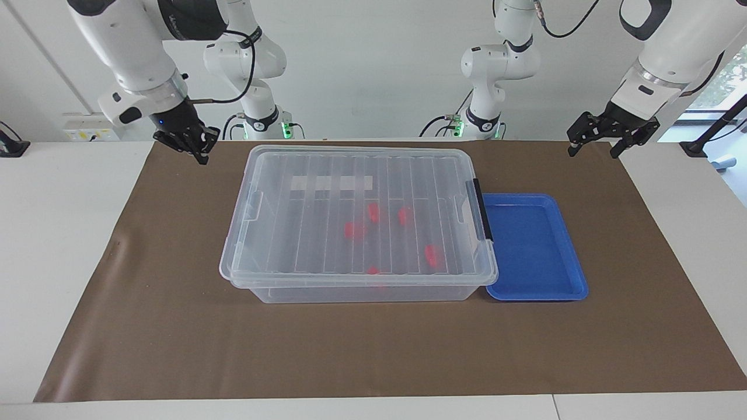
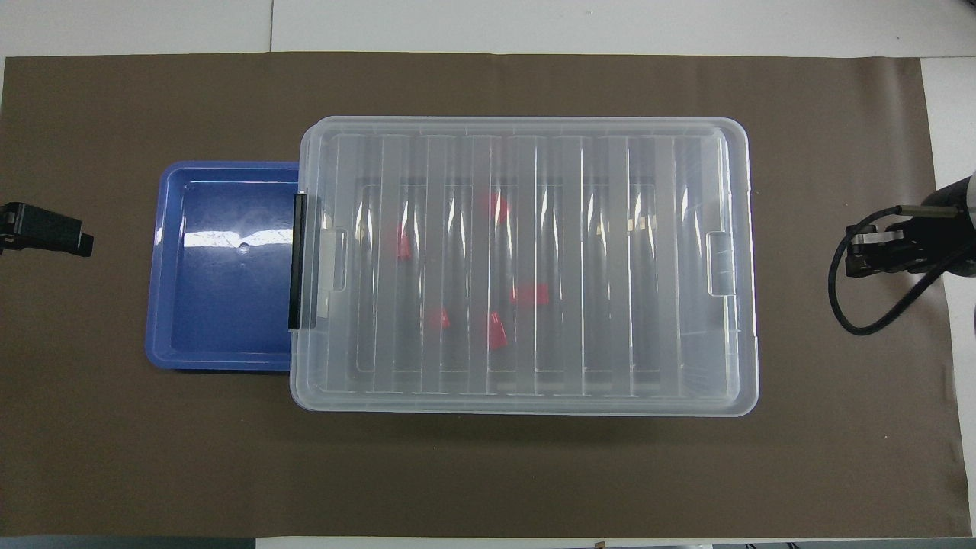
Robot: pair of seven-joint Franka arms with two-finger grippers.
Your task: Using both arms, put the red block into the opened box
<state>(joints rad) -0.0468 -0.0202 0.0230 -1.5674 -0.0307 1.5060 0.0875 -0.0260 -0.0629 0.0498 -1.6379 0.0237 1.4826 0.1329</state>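
The clear box (image 1: 274, 233) (image 2: 686, 267) stands mid-mat with its ribbed lid lying flat on it. Several red blocks lie inside, seen through the lid, one red block (image 1: 432, 255) (image 2: 404, 244) near the black latch handle (image 1: 482, 210) (image 2: 297, 259). My right gripper (image 1: 200, 156) (image 2: 858, 255) hangs shut and empty over the mat, off the box's end toward the right arm's side, touching nothing. My left gripper (image 1: 592, 153) (image 2: 76, 240) waits open and empty, raised over the mat's edge at the left arm's end.
A shallow blue tray (image 1: 572, 280) (image 2: 164, 305) with nothing in it lies against the box's latch end, toward the left arm. Brown mat (image 1: 373, 350) covers the table around both.
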